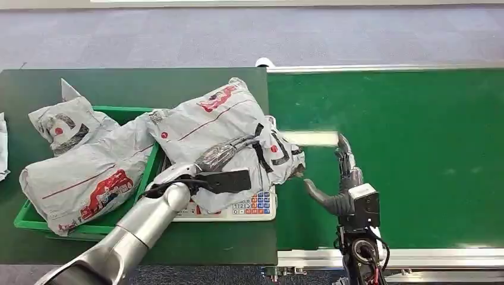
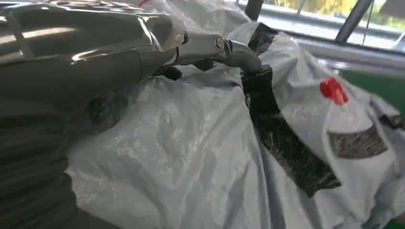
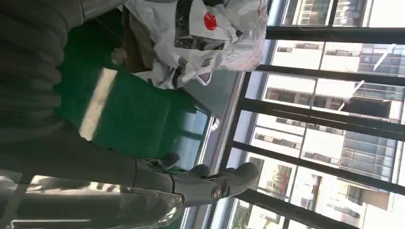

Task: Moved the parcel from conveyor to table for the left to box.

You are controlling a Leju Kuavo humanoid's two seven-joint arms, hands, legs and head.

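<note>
The robot's left hand (image 1: 229,155) is resting on the crumpled grey plastic parcel with red and black print (image 1: 223,122), its fingers (image 2: 229,47) lying over the wrapper; whether they are actually pinching the plastic cannot be told. That parcel is lying across the white weighing scale with coloured keys (image 1: 252,205), which serves as the landmark here: the parcel is covering most of it and spilling toward the conveyor side. Just beyond the scale's conveyor-side edge, the right hand (image 1: 336,178) is hovering over the bright green conveyor belt (image 1: 416,136), released, fingers spread, holding nothing, near the parcel's corner but apart from it. To finish well, the left hand should probably gather a firm fold of wrapper before lifting. On the scale's other side, the green plastic crate (image 1: 27,217) is holding more grey bags (image 1: 89,169).
</note>
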